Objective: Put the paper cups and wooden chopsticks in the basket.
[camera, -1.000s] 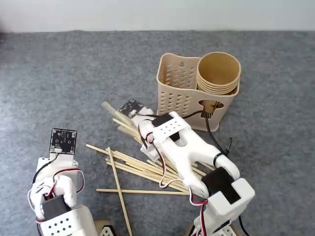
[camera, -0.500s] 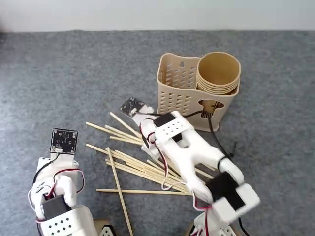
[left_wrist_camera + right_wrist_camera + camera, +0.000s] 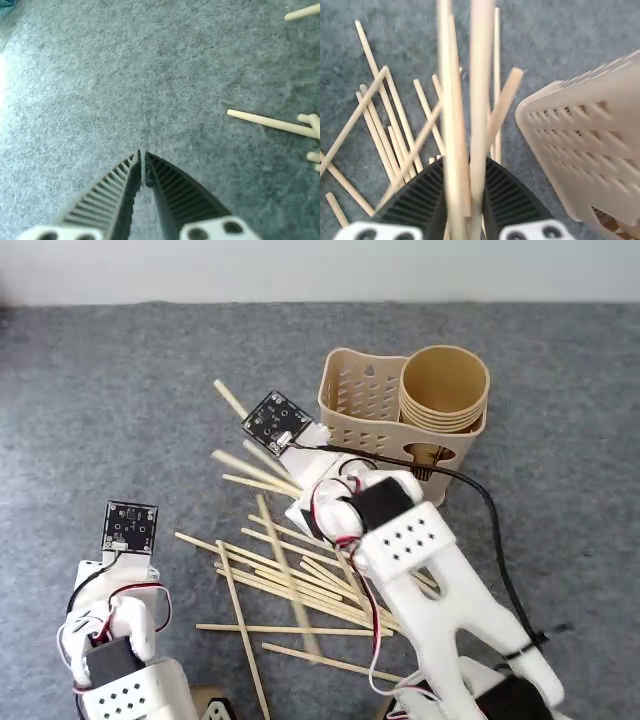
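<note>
Several pale wooden chopsticks (image 3: 479,100) have left the grey surface (image 3: 120,390), clamped in the right hand (image 3: 465,172) beside the beige perforated basket (image 3: 362,405): release next. Left hand (image 3: 143,159) closed, empty.

Bright, soft, even light from overhead: chopsticks (image 3: 285,575) beside the basket (image 3: 365,445) cast faint, soft-edged shadows on the carpet (image 3: 150,390), with slight shade along the basket's base.

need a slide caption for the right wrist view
Right gripper shut on several wooden chopsticks beside the basket, loose chopsticks on the grey mat below.
</note>
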You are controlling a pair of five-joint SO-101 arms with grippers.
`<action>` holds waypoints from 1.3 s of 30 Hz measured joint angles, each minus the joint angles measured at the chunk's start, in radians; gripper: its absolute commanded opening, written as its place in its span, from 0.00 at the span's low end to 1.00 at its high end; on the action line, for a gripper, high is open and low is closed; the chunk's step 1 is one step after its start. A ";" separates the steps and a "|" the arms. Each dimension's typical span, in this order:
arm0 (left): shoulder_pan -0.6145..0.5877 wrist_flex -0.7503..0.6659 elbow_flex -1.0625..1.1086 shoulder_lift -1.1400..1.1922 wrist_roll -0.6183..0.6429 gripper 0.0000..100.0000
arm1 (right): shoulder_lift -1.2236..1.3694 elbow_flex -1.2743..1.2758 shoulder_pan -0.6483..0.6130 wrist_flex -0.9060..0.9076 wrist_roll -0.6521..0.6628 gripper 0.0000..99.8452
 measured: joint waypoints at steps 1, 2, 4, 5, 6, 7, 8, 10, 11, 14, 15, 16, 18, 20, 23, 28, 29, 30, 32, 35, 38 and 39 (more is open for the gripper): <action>0.000 0.000 0.000 0.000 0.000 0.01 | -0.012 0.000 0.000 0.000 0.000 0.01; 0.000 0.000 0.000 0.000 0.000 0.01 | -0.020 0.000 0.000 0.000 0.000 0.01; 0.000 0.000 0.000 0.000 0.000 0.01 | -0.026 0.000 0.000 0.000 0.000 0.01; 0.000 0.000 0.000 0.000 0.000 0.01 | -0.028 0.000 0.000 0.000 0.000 0.01; 0.000 0.000 0.000 0.000 0.000 0.01 | -0.028 0.000 0.000 0.000 0.000 0.01; 0.000 0.000 0.000 0.000 0.000 0.01 | -0.028 0.000 0.000 0.000 0.000 0.01; 0.000 0.000 0.000 0.000 0.000 0.01 | -0.028 0.000 0.000 0.000 0.000 0.01; 0.000 0.000 0.000 0.000 0.000 0.01 | -0.028 0.002 -0.005 0.000 0.000 0.01; 0.000 0.000 0.000 0.000 0.000 0.01 | -0.028 0.002 -0.009 0.000 0.000 0.01; 0.000 0.000 0.000 0.000 0.000 0.01 | 0.014 0.002 -0.021 0.000 0.000 0.01; 0.000 0.000 0.000 0.000 0.000 0.01 | 0.043 0.002 -0.023 0.000 0.000 0.01; 0.000 0.000 0.000 0.000 0.000 0.01 | 0.075 0.002 -0.023 0.000 0.000 0.01; 0.000 0.000 0.000 0.000 0.000 0.01 | 0.143 0.002 -0.023 -0.003 0.000 0.01; 0.000 0.000 0.000 0.000 0.000 0.01 | 0.215 0.002 -0.021 -0.002 0.000 0.01; 0.000 0.000 0.000 0.000 0.000 0.01 | 0.305 0.002 -0.023 -0.014 0.000 0.02; 0.000 0.000 0.000 0.000 0.000 0.01 | 0.391 0.002 -0.021 -0.021 0.000 0.16; 0.000 0.000 0.000 0.000 0.000 0.01 | 0.394 0.002 -0.023 -0.021 0.000 0.17; 0.000 0.000 0.000 0.000 0.000 0.01 | 0.396 0.002 -0.023 -0.017 0.000 0.17; 0.000 0.000 0.000 0.000 0.000 0.01 | 0.397 0.002 -0.023 -0.008 0.000 0.17; 0.000 0.000 0.000 0.000 0.000 0.01 | 0.397 0.002 -0.021 0.008 0.000 0.17; 0.000 0.000 0.000 0.000 0.000 0.01 | 0.397 -0.003 -0.021 0.029 0.000 0.17; 0.000 0.000 0.000 0.000 0.000 0.01 | 0.397 -0.012 -0.021 0.043 0.000 0.17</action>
